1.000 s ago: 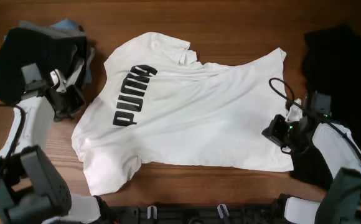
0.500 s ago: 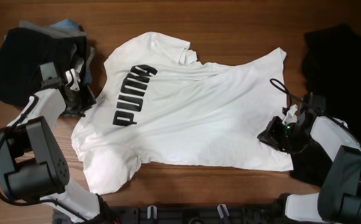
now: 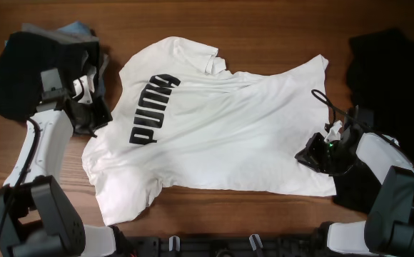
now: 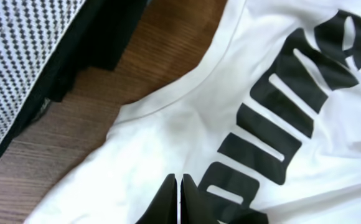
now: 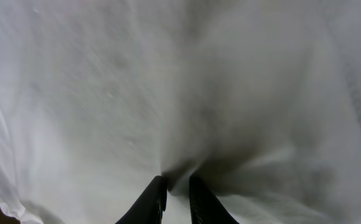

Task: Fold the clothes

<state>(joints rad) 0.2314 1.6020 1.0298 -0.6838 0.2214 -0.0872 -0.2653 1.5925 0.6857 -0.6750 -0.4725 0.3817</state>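
A white T-shirt point(image 3: 221, 121) with black PUMA lettering point(image 3: 153, 111) lies spread, chest up, on the wooden table. My left gripper point(image 3: 96, 114) is above the shirt's collar edge. In the left wrist view its fingers point(image 4: 179, 179) are pressed together over the white T-shirt point(image 4: 168, 130), beside the lettering point(image 4: 274, 118). My right gripper point(image 3: 311, 155) is at the shirt's lower right hem. In the right wrist view its fingers point(image 5: 177, 182) are slightly apart on the white T-shirt point(image 5: 137, 81). A large black garment point(image 3: 389, 71) lies at the right edge.
A pile of dark and grey clothes point(image 3: 28, 64) lies at the back left, next to my left arm; it also shows in the left wrist view point(image 4: 18, 50). Bare wood table point(image 3: 264, 21) shows behind the shirt and along its front edge.
My left gripper has moved right, from beside the clothes pile to the shirt's collar. My right gripper has barely moved and stays at the hem.
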